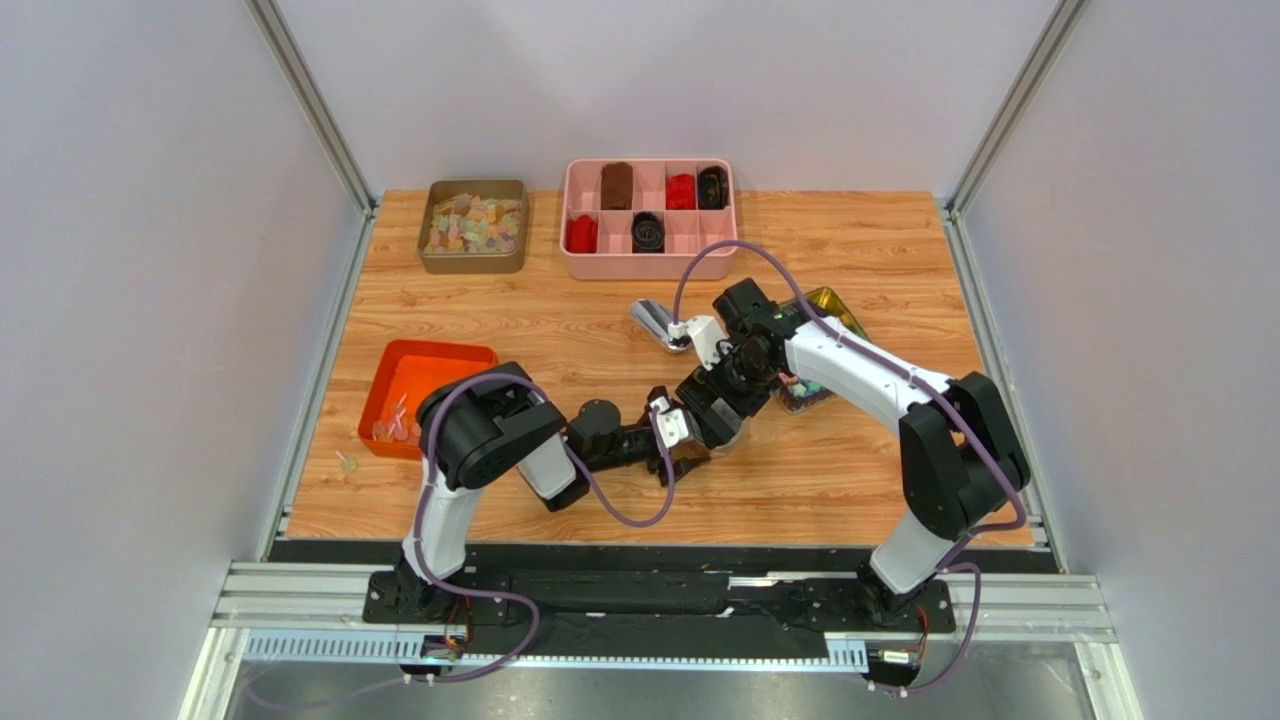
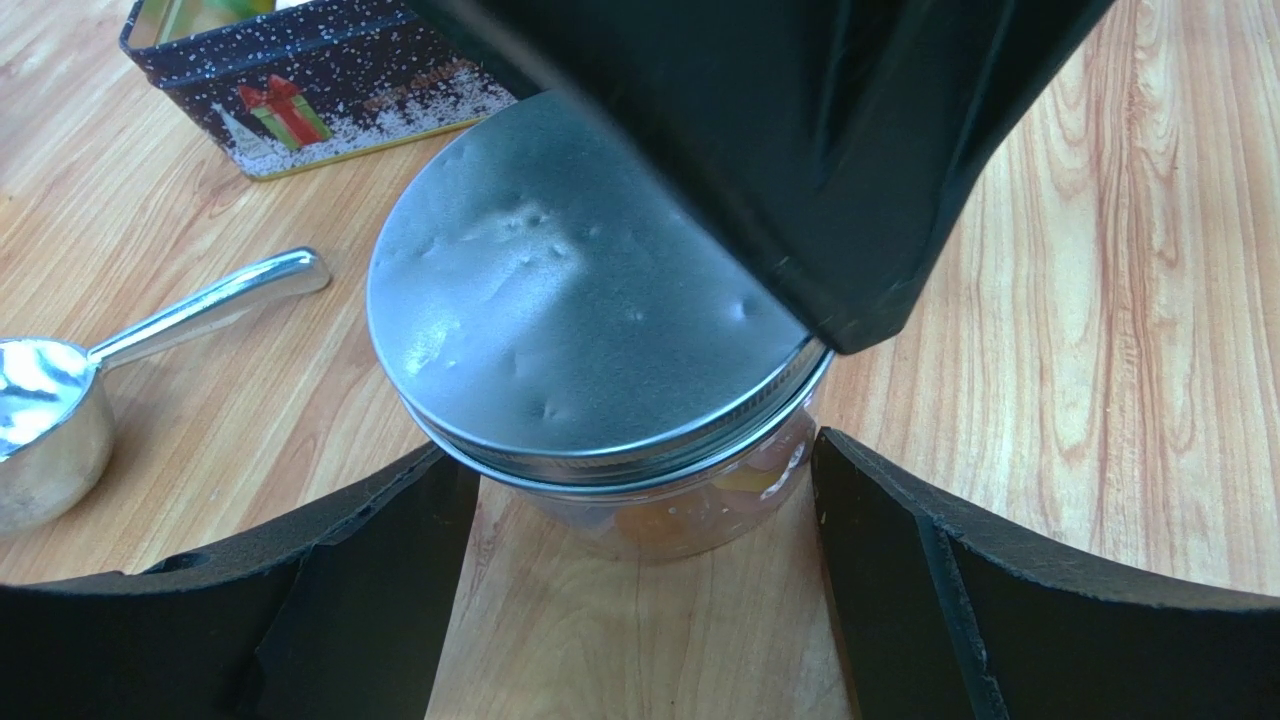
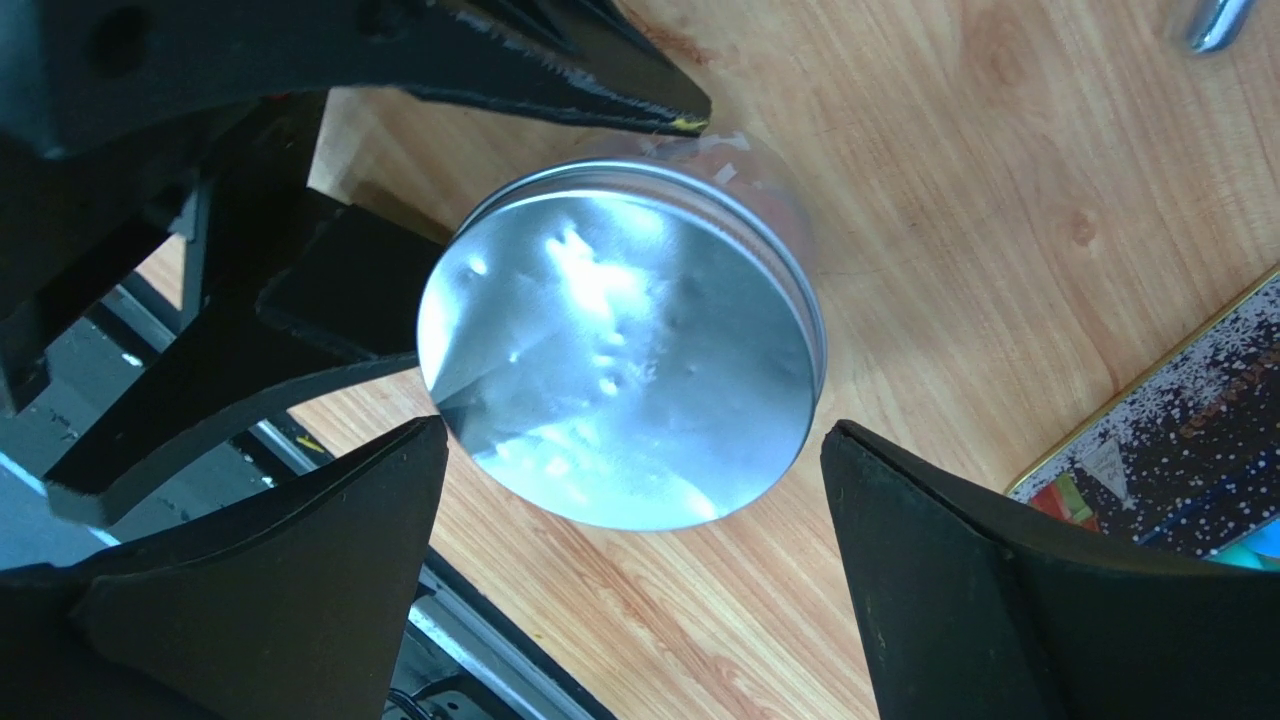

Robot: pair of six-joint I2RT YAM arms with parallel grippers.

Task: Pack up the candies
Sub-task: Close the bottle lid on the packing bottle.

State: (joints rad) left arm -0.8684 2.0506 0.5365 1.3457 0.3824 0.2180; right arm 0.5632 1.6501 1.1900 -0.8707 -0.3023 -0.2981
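A clear jar with a dented silver screw lid (image 2: 586, 315) stands on the wooden table, with orange pieces showing through its wall (image 2: 706, 510). My left gripper (image 2: 634, 450) straddles it, both fingertips against its sides just under the lid. My right gripper (image 3: 634, 432) hangs open above the lid (image 3: 624, 360) with nothing between its fingers. In the top view both grippers meet mid-table, the left gripper (image 1: 688, 438) and the right gripper (image 1: 726, 387), and they hide the jar. Small pinkish wrapped candies (image 1: 397, 425) lie in an orange tray (image 1: 451, 360) at the left.
A metal scoop (image 2: 90, 390) lies just behind the jar, and a Christmas-print tin (image 2: 316, 90) sits beyond it under the right arm. At the back stand a brown tin of pastel pieces (image 1: 473, 225) and a pink compartment tray (image 1: 649, 270).
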